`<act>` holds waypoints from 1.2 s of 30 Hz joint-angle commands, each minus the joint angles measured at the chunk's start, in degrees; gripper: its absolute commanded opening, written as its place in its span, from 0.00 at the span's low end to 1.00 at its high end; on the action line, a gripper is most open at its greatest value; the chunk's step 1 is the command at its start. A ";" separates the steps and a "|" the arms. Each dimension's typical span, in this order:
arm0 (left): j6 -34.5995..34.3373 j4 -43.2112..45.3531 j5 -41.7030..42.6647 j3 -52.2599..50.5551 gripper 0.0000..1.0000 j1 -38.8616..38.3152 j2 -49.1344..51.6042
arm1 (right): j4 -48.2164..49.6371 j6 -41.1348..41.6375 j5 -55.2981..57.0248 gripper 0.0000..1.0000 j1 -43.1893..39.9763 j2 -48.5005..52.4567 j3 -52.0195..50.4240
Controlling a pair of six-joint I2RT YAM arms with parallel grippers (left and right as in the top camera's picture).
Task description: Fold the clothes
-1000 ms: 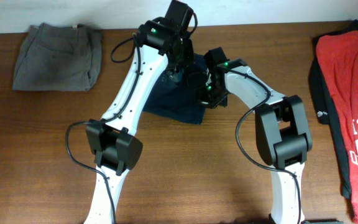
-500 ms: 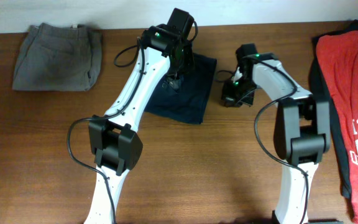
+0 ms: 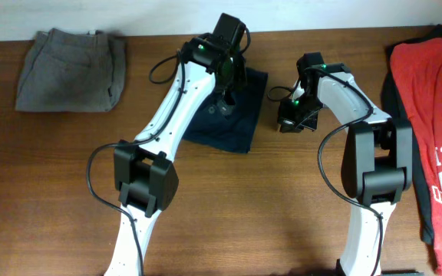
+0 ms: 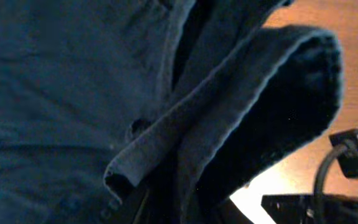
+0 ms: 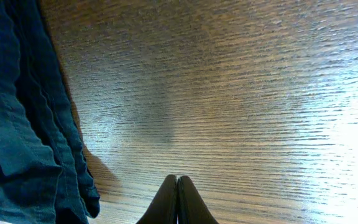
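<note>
Dark navy blue cloth shorts (image 3: 236,132), folded into a soft, layered rectangle with rolled hems, lie far-centre on the grained brown wooden surface (image 3: 267,199). The left gripper (image 3: 226,98) hangs over them, its jaws part open. The right gripper (image 5: 177,182), jaws together, hovers above bare wood just right of the cloth's edge.

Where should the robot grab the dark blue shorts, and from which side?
Probably the right edge of the dark blue shorts, coming low from the right, where the shut right end effector hangs over the table. The folded layers are bunched and raised with their edges gaping apart on that side, so one pinch may not catch them all.
</note>
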 commanded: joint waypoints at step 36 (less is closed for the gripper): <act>16.13 -4.61 13.55 -8.85 0.01 7.80 -0.39 | 11.52 -5.05 -18.36 0.53 1.27 -10.14 4.42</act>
